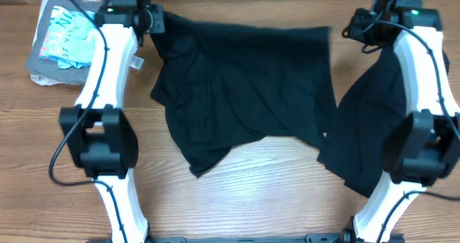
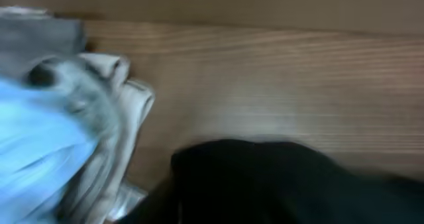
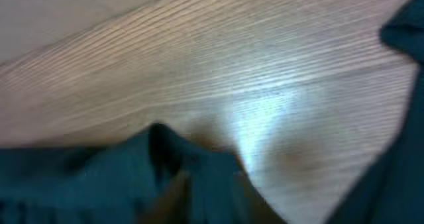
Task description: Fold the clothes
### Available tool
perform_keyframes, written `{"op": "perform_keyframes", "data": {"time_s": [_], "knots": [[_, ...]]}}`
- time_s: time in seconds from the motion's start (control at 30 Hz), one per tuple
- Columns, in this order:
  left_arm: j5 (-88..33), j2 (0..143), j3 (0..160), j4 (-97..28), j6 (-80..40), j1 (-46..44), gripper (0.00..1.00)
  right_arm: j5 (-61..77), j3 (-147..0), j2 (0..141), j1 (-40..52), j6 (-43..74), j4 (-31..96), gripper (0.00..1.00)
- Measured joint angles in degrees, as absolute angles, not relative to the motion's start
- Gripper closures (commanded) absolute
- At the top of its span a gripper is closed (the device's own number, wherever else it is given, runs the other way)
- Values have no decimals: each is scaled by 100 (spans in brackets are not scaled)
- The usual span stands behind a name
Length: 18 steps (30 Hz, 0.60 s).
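A large black garment point(image 1: 244, 85) lies spread across the middle of the table, its top edge pulled fairly straight. My left gripper point(image 1: 153, 21) is at its top left corner. In the left wrist view, black cloth point(image 2: 278, 184) fills the jaw area and hides the fingers. My right gripper point(image 1: 353, 29) is at the top right corner. In the right wrist view, a bunched fold of the dark cloth point(image 3: 99, 184) sits at the jaws. A second black garment point(image 1: 366, 113) lies under my right arm and shows at the right edge of the right wrist view point(image 3: 404, 118).
A folded pile of grey and light blue clothes point(image 1: 61, 42) sits at the far left of the wooden table point(image 1: 251, 200). It also shows in the left wrist view point(image 2: 59, 138), close to the left gripper. Both wrist views are blurred.
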<state>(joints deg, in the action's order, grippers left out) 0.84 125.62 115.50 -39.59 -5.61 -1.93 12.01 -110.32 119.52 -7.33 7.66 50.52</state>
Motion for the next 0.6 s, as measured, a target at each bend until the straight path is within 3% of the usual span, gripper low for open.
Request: {"op": "perform_keyframes", "data": {"time_s": [0.03, 0.07, 0.1, 0.33, 0.6], "knots": [[58, 12698, 11546, -3789, -552, -228, 3, 1173, -11026, 12088, -701, 738, 4831, 28], [30, 12840, 11546, -3542, -556, -259, 0, 1160, -11024, 12197, -663, 751, 4622, 7], [8, 12954, 11546, -3354, -556, -281, 0, 1138, -11021, 12304, -622, 731, 4453, 0], [-47, 13104, 11607, -3271, -556, -419, 0, 1256, -11096, 12385, -423, 744, 4458, 0], [-71, 12449, 11891, -5540, -556, -451, 0, 2241, -11319, 12140, -451, 753, 5730, 0]]}}
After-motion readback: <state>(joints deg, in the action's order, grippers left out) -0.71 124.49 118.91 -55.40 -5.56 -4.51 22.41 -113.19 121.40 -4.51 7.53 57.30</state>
